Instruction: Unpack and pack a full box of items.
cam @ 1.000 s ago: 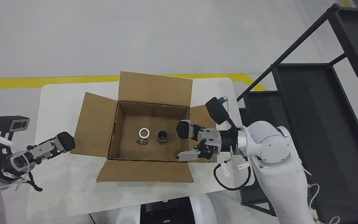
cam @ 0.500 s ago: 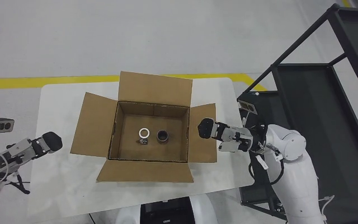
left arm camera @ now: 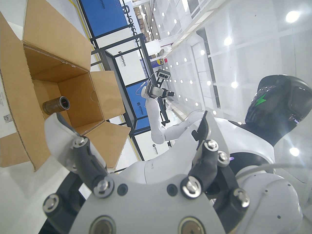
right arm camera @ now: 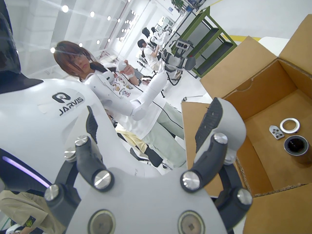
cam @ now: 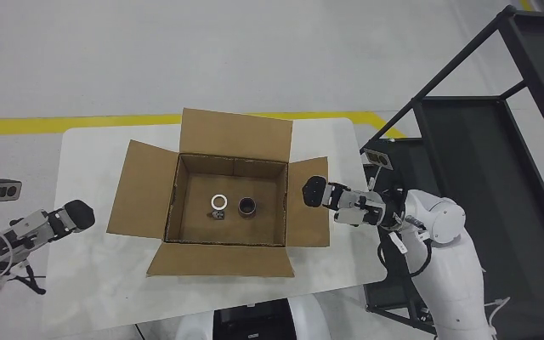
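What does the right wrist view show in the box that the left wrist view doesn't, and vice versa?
Right wrist, not left: a silver ring and a small holed plate on the box floor, next to the dark cylinder. Left wrist, not right: a printed label on the box's near panel. Both: the open box with the dark cylinder inside; each shows its own arm's jaws open and empty, left gripper and right gripper.

Dark logo print on blue panels [left arm camera: 109, 13]
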